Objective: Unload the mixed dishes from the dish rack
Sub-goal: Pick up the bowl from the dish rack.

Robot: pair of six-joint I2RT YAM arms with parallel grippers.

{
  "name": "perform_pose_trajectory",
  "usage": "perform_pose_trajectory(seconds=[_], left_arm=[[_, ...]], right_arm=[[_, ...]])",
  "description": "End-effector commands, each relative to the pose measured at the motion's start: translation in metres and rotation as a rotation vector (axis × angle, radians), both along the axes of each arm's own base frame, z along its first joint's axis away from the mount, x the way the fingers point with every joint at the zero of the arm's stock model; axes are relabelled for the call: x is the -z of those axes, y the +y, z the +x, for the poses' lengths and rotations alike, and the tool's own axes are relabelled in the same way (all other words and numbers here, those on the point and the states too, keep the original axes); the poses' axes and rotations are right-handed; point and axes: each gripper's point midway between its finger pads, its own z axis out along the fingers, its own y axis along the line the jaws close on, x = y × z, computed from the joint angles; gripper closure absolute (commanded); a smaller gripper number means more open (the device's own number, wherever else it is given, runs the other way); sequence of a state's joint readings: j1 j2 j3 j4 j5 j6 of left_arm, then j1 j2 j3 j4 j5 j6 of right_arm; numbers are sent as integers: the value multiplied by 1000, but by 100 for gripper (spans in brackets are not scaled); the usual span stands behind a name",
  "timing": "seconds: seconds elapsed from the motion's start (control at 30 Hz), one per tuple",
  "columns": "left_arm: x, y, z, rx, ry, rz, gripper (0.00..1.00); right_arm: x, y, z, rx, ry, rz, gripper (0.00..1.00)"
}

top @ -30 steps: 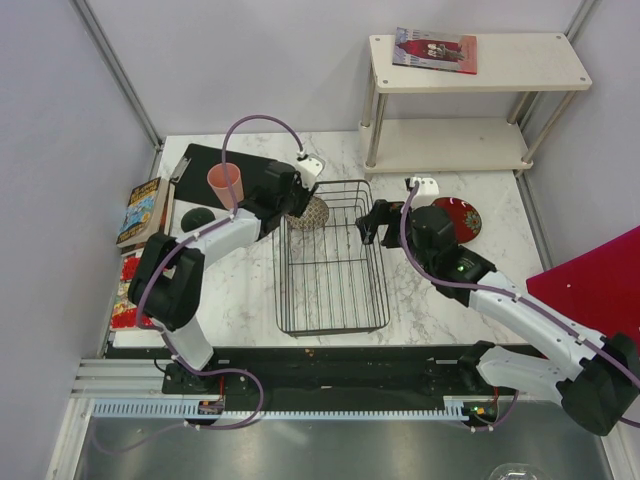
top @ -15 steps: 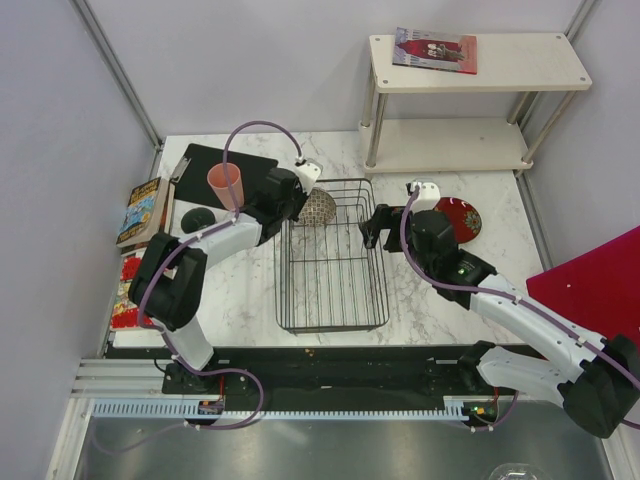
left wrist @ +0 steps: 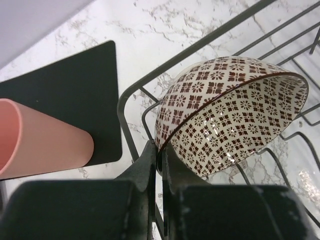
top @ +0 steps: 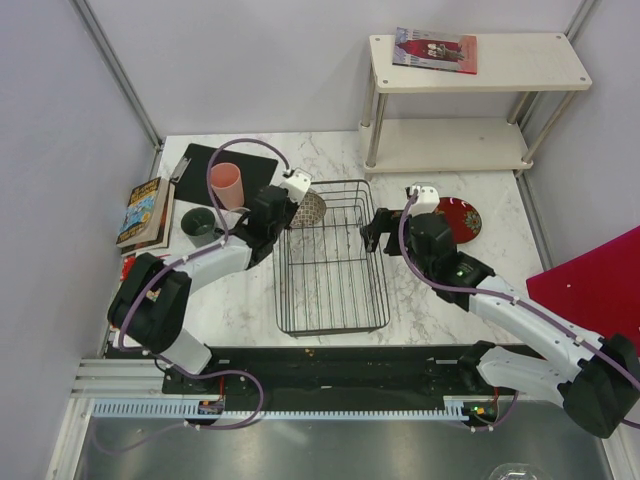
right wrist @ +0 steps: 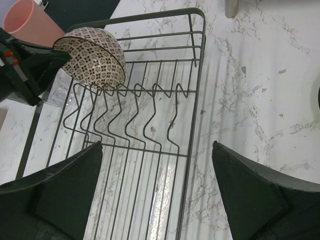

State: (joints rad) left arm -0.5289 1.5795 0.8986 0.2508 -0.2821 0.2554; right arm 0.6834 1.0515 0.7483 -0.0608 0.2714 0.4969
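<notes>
A bowl (left wrist: 235, 115) with a dark red-brown pattern is tilted on its side at the far left corner of the black wire dish rack (top: 330, 262). My left gripper (left wrist: 161, 150) is shut on the bowl's rim, one finger inside and one outside. From above, the bowl (top: 311, 208) shows beside the left gripper (top: 297, 205). The pink cup (top: 226, 185) stands on the black mat (top: 200, 160), with a dark mug (top: 203, 222) next to it. A red plate (top: 458, 218) lies right of the rack. My right gripper (right wrist: 157, 145) hangs open over the rack's right side, holding nothing.
A two-tier shelf (top: 480, 100) stands at the back right with a magazine (top: 435, 50) on top. Books (top: 145, 210) are stacked at the table's left edge. A red panel (top: 590, 285) juts in at the right. The rack's wire prongs (right wrist: 140, 110) stand up in a row.
My left gripper has shut on the bowl's rim. The left arm has drawn back slightly. The right arm has stayed put.
</notes>
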Motion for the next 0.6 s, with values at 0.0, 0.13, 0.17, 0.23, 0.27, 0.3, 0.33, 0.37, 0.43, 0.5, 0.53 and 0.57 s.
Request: perform_pose_trajectory(seconds=[0.0,0.13,0.17,0.23,0.27,0.3,0.33,0.37,0.43,0.5,0.53,0.57], left_arm=[[-86,-7,-2,-14,-314,-132,98],[-109,-14,-24,-1,-443,-149,98],[-127,-14,-27,-15,-516,-180,98],[-139,-18,-40,-2,-579,-169,98],[-153,-16,-45,-18,-628,-194,98],[-159,-19,-51,-6,-655,-193,98],[-166,-17,-57,-6,-679,-203,98],[-172,-17,-61,-8,-700,-213,98],[-187,-19,-68,0,-741,-231,98],[-199,-19,-73,-4,-754,-234,98],[-209,-22,-75,-14,-754,-258,98],[-215,-17,-75,-48,-736,-273,98]], right_arm=[[-6,-2,2,23,-31,21,3],[0,-5,3,41,-29,10,3],[1,-6,4,48,-31,5,3],[2,-7,5,53,-30,-1,3],[2,-8,6,60,-32,-2,3],[3,-9,7,63,-29,-4,3],[3,-9,7,66,-30,-5,3],[4,-10,7,71,-29,-6,3],[5,-9,8,76,-26,-3,3],[1,-9,8,77,-32,4,3],[-5,-8,8,75,-39,16,3],[-8,-9,8,77,-42,20,3]])
